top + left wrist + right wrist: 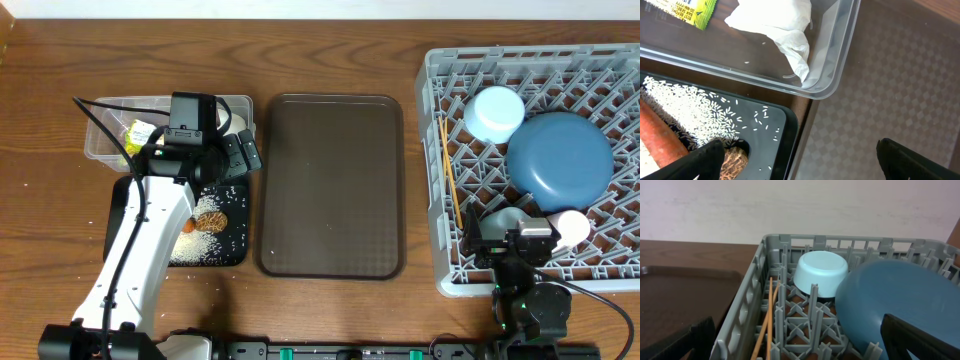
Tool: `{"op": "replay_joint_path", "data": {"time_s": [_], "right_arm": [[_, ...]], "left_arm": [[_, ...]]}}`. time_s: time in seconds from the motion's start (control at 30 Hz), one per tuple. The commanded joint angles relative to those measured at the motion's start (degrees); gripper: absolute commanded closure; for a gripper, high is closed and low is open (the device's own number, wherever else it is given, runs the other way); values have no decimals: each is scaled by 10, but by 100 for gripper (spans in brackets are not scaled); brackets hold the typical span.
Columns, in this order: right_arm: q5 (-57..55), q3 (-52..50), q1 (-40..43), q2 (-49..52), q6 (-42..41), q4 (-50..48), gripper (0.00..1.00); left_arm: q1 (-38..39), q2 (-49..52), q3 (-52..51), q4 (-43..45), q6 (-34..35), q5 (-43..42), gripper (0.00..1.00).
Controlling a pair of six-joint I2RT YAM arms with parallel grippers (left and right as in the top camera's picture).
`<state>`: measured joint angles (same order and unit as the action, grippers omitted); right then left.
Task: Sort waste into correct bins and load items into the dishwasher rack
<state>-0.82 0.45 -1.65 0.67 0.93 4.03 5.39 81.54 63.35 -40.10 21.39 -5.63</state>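
The clear tub [100, 135] holds the yellow-green wrapper [138, 130] [690, 10] and the white napkin [785, 22]. The black tray [232, 250] [772, 125] holds rice [695, 105], the carrot [657, 137] and the brown biscuit piece [210, 220] [735, 160]. My left gripper [238, 152] [800, 165] is open and empty above the near corners of tub and tray. The grey rack [432, 150] [752, 295] holds the light-blue cup [497, 112] [820, 272], blue plate [558, 160] [895, 300], chopsticks [450, 170] [767, 325], a pale bowl [520, 208] and a pinkish cup [573, 228]. My right gripper [503, 235] [800, 347] is open over the rack's front edge.
The dark brown serving tray [330, 185] [880, 90] [680, 300] lies between the bins and the rack. The left arm stretches over the black tray's left side. A pale wall stands behind the table in the right wrist view.
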Motion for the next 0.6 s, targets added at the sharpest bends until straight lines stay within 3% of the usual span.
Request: {"op": "replay_joint_path", "data": {"time_s": [0.0,0.3,0.43,0.57], "right_arm": [[4,-2,8,-3,8,2,1],[4,-2,8,-3,8,2,1],[4,-2,8,-3,8,2,1],[4,-2,8,-3,8,2,1]], "left_arm": [[-2,-14,6,-2,3,3,2],[-2,-131,-28,0,-3,24,2],[-2,-208,-118,27,-3,36,2],[-2,-294,-238,131,-3,36,2]]}}
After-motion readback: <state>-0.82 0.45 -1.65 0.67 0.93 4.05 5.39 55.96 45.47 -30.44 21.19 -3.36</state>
